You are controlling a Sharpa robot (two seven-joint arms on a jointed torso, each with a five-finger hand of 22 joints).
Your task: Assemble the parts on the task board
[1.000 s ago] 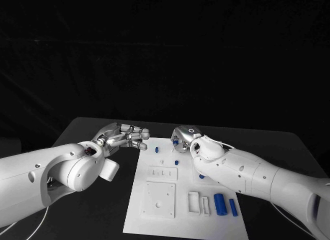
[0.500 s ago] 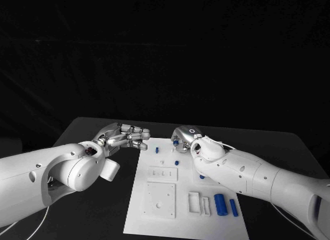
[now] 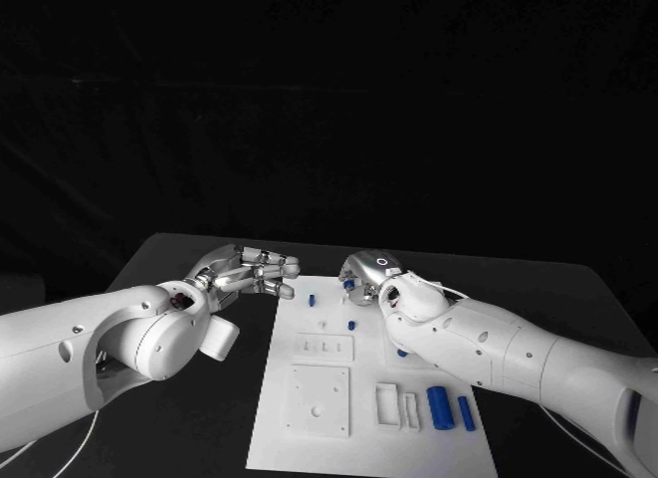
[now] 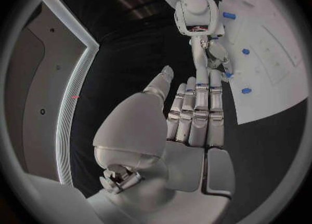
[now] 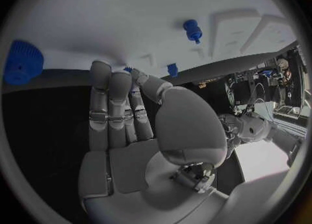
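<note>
Fingers (image 4: 195, 107) of the left hand (image 3: 250, 272) lie straight and side by side, thumb apart from them, with nothing between them; the hand hovers over bare table (image 3: 185, 259) just off the board's (image 3: 360, 448) left edge, near its far left corner, fingertips pointing toward the board. Fingers (image 5: 111, 104) of the right hand (image 3: 369, 276) lie curled and close together, the thumb crossing toward their tips. A bit of blue shows at those tips, and whether they pinch it I cannot tell. This hand sits over the board's far edge.

On the board, a small blue peg (image 3: 312, 298) stands near the far left corner, between the two hands. Another small part (image 3: 351, 324) lies just beside the right wrist, and a blue scrap (image 3: 402, 351) peeps out from under the right forearm. Toward the near right corner two blue cylinders lie side by side, long axes running from the near edge to the far edge: a thicker one (image 3: 439, 406) and a thinner one (image 3: 464, 412) next to the right edge. Left of them are two upright white slots (image 3: 396, 404), then a square white plate (image 3: 318, 397), with a smaller plate (image 3: 326, 346) beyond it.

Open board lies along the left edge and the near edge; open table runs left of the board, beneath the left arm.
</note>
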